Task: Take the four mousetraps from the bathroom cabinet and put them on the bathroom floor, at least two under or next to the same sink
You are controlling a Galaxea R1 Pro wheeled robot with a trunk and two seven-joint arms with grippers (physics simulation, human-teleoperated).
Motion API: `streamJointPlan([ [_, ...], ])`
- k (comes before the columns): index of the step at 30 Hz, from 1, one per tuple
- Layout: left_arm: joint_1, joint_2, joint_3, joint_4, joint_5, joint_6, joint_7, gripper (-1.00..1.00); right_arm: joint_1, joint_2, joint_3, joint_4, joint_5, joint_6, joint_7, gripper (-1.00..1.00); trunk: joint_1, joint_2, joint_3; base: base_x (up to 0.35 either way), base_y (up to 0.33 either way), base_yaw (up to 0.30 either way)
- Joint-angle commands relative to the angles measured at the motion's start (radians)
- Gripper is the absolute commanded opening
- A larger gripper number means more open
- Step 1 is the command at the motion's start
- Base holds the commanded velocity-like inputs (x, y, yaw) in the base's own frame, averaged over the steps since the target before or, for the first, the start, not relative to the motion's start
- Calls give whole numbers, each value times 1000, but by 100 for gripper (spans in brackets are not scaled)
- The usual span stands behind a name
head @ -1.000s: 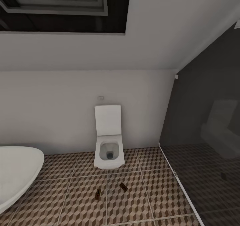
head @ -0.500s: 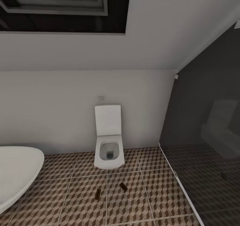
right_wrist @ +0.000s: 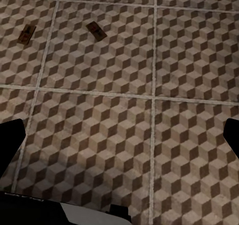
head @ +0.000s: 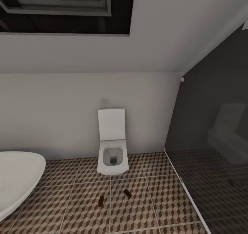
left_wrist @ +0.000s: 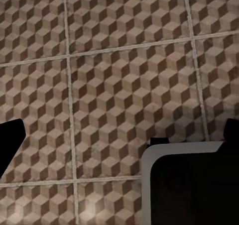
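Two mousetraps (head: pixel 101 201) (head: pixel 127 193) lie on the bathroom floor (head: pixel 86 213) before the toilet (head: pixel 112 151), probably dropped as delivered; both arms' fingers look spread, grasping nothing.

Floor: you see bathroom floor (right_wrist: pixel 129 130) tiles in a cube pattern with pale grout lines.
Mousetraps: you have two mousetraps (right_wrist: pixel 95 30) lying flat at about 11 o'clock, near each other, apart, on neighbouring tiles.
Right claw: dark fingertips (right_wrist: pixel 10 138) at 9 and 3 o'clock, spread wide, nothing between them.

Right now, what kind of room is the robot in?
A bathroom, by the look of it: a white toilet against the wall, a white bathtub and cube-patterned floor tiles with two mousetraps lying on them.
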State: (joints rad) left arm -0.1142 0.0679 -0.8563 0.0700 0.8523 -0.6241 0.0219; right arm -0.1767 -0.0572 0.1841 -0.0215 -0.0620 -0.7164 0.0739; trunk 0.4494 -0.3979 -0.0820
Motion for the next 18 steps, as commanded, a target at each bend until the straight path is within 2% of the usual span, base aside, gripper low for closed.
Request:
streamJointPlan([
  [1,-1,-2,-7,2,2,-3,2,100,-1,0,2,1,-7,-3,7,100,1,-2,-2,0,0,0],
  [18,-1,-1,-7,2,2,-3,0,100,0,-1,2,1,-7,-2,6,100,1,-2,-2,0,0,0],
])
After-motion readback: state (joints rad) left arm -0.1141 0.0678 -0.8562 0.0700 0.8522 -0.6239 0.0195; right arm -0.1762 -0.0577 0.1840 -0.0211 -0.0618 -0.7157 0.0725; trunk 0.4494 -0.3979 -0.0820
